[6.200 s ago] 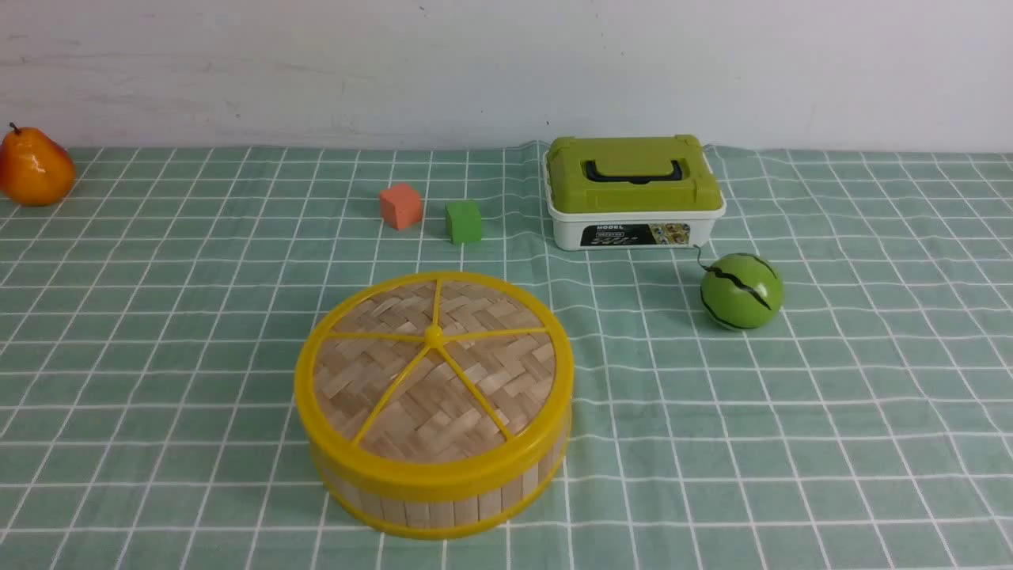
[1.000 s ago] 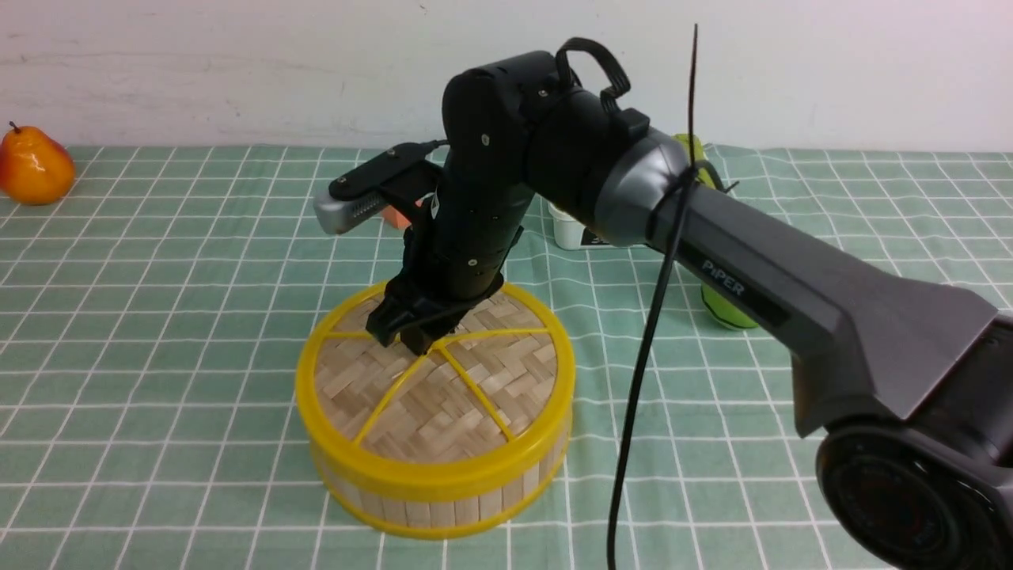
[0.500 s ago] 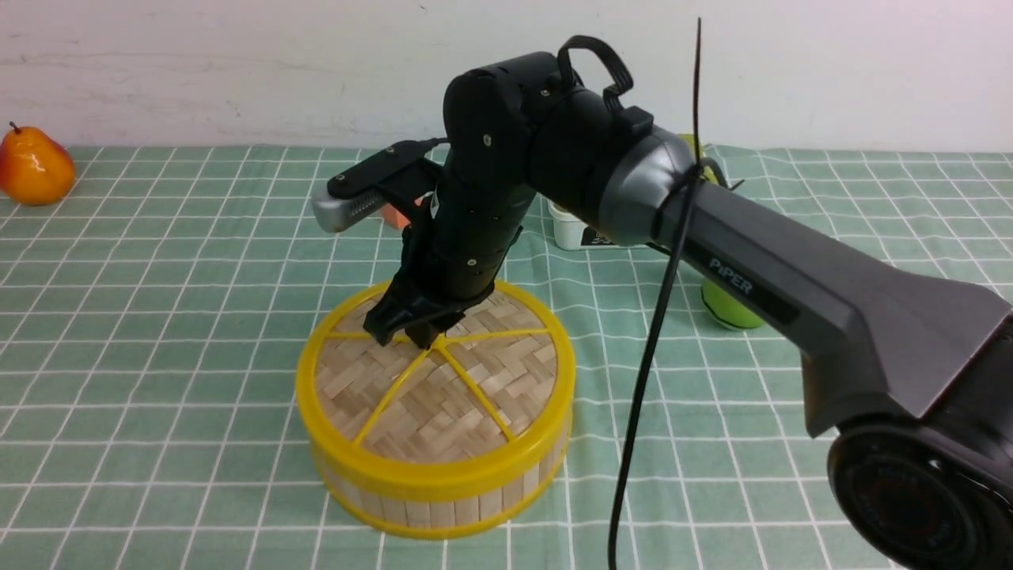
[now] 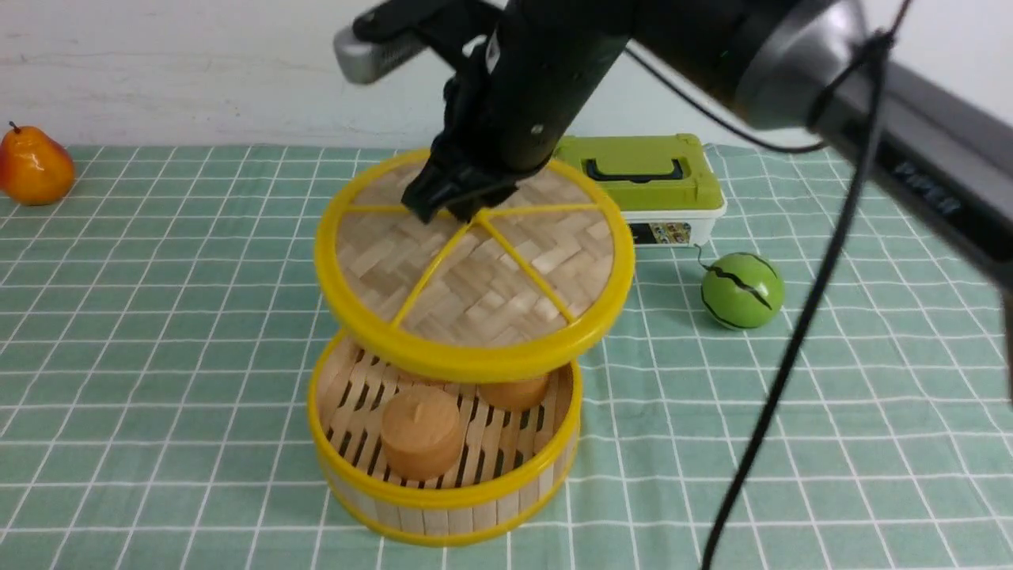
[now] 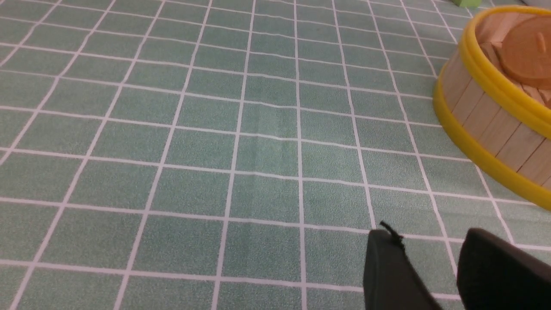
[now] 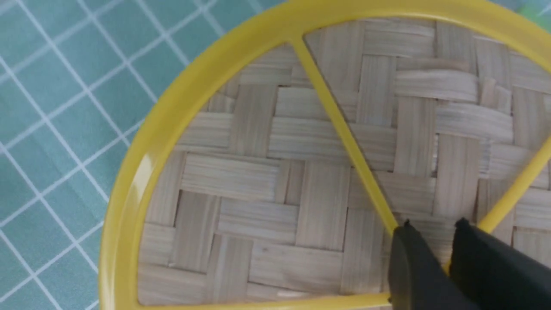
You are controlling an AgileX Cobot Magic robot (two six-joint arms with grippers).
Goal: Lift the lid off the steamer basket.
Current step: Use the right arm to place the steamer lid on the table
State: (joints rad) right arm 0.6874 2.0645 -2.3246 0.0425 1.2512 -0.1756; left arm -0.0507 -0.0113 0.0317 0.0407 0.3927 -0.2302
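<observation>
Right gripper [image 4: 453,207]: pinching the lid [image 4: 491,277] knob, pointing down
Right arm [image 4: 791,55]: up high, wrist bent downward
Lid: midair, above steamer basket [image 4: 443,497]

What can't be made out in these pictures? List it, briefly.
- Knob of the lid: hidden by the right gripper in front and right wrist views.
- Rear of the basket floor, most of the far bun: under the lid, front view.
- Body of the left gripper: past the left wrist view's bottom edge; only fingertips show.
</observation>
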